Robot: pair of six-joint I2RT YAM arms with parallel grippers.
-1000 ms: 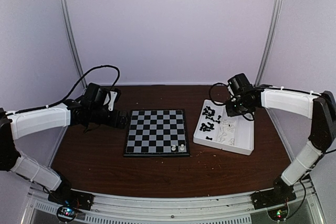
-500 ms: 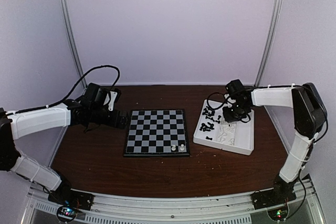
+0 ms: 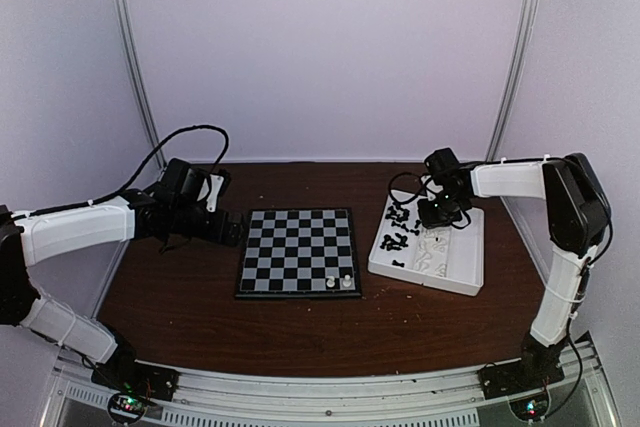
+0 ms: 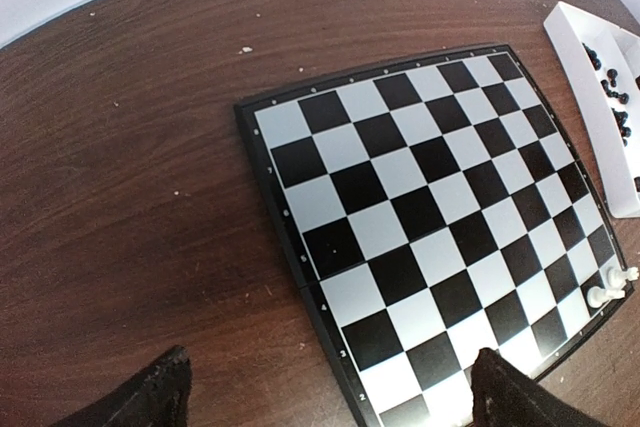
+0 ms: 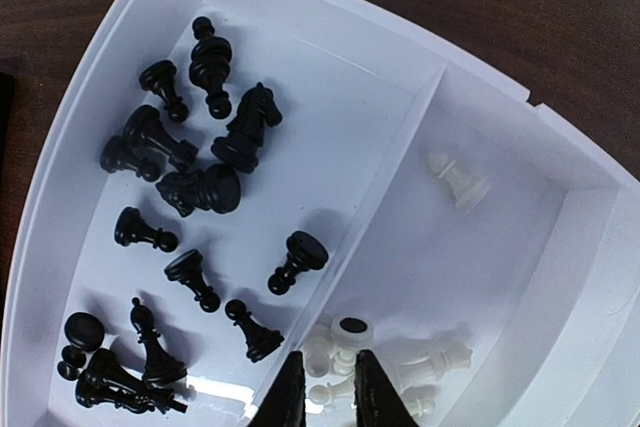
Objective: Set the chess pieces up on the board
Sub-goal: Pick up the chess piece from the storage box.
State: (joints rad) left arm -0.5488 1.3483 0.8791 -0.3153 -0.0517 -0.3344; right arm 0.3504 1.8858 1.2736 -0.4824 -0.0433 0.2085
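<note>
The job is only just getting under way. Two white pieces (image 3: pixel 347 281) are standing on neighbouring squares at the near right corner of the board (image 3: pixel 297 247), and every other square is showing bare. The rest of the chess pieces are lying in the white tray (image 5: pixel 520 277) to the right of the board. The black pieces (image 5: pixel 200 187) are scattered across its left compartment. The white ones (image 5: pixel 458 185) are sitting in the middle compartment, most of them bunched at its near end. By my reckoning, nearly two full sets are waiting to be carried over.

The right pincer (image 5: pixel 330 357) is hanging over that white bunch, right beside the divider (image 5: pixel 400 147). Its jaws are standing almost together, with a white piece showing in the narrow gap. Whether it is actually gripping that piece I cannot tell.

The left pincer (image 4: pixel 330 352) is hovering just off the board's left edge with its jaws spread wide, holding nothing.

The divider and the neighbouring white pieces are crowding the right pincer, so a lift is likely to need a straight upward pull. A bare strip of counter (image 3: pixel 180 297) is lying between tray and board. The way to the near right corner is looking open, though the two standing pieces are leaving little slack beside them.
</note>
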